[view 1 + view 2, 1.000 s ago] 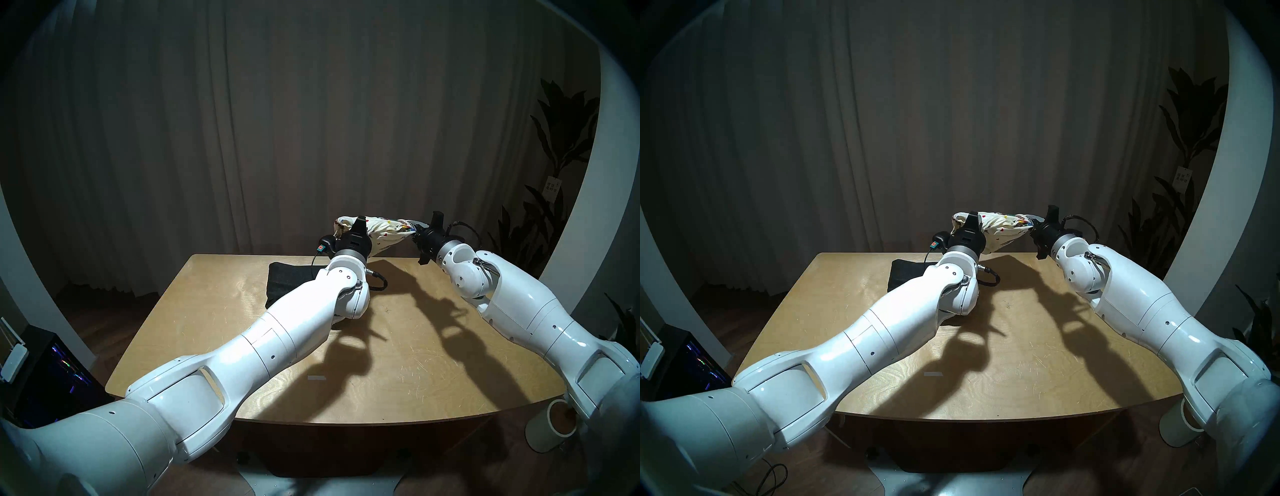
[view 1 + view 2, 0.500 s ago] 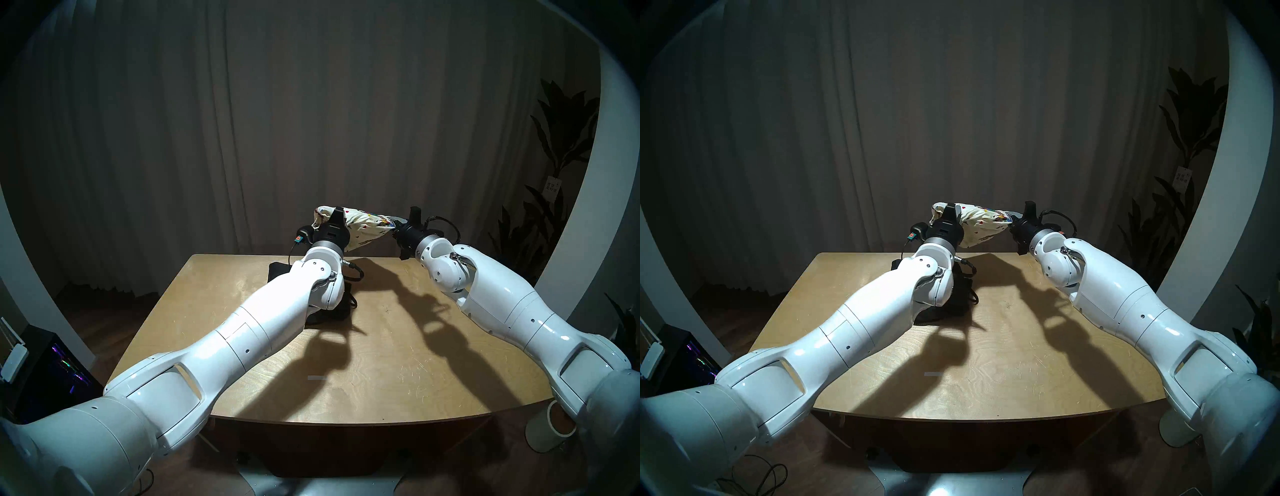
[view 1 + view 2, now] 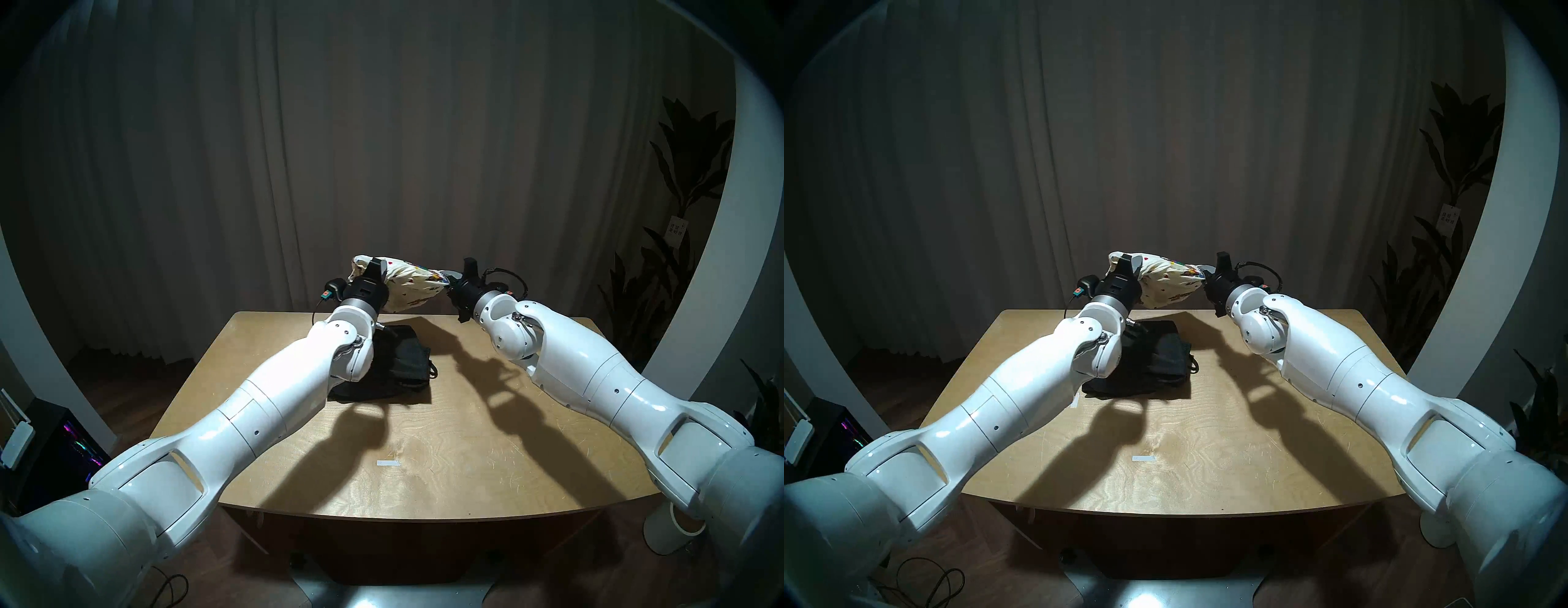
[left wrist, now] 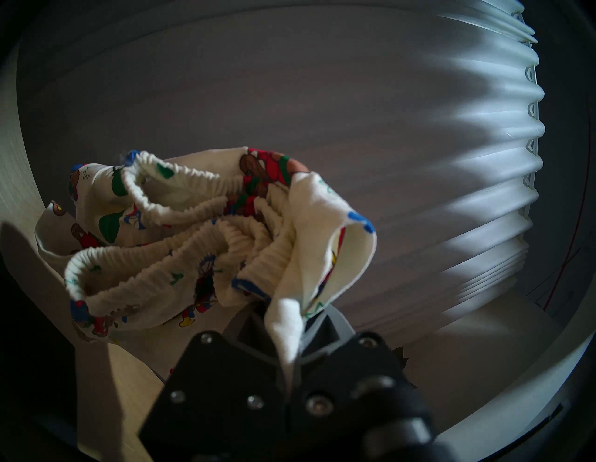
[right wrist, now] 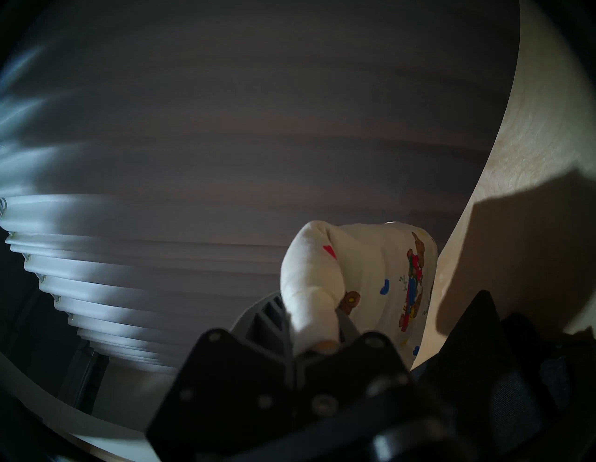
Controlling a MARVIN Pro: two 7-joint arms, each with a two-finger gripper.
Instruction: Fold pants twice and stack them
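The cream teddy-bear pants [image 3: 407, 286] [image 3: 1163, 284] hang in the air over the table's far edge, stretched between both grippers. My left gripper [image 3: 374, 268] [image 4: 287, 326] is shut on their left end, where the bunched elastic waistband [image 4: 180, 222] shows. My right gripper [image 3: 450, 281] [image 5: 317, 335] is shut on their right end [image 5: 364, 274]. The charcoal-black pants [image 3: 399, 367] [image 3: 1157, 365] lie folded on the table, below and a little nearer than the held pair, partly hidden by my left forearm.
The wooden table [image 3: 466, 446] carries a small white tape mark [image 3: 388, 463] near its front. A dark curtain hangs behind. A white cylinder [image 3: 672, 530] stands on the floor at the right, a black box with lights [image 3: 63, 450] at the left, and plants [image 3: 679, 254] at the right.
Both arms have carried the cream pants to the left, from the table's back right to above the black pants. More of the black pants now shows right of my left forearm.
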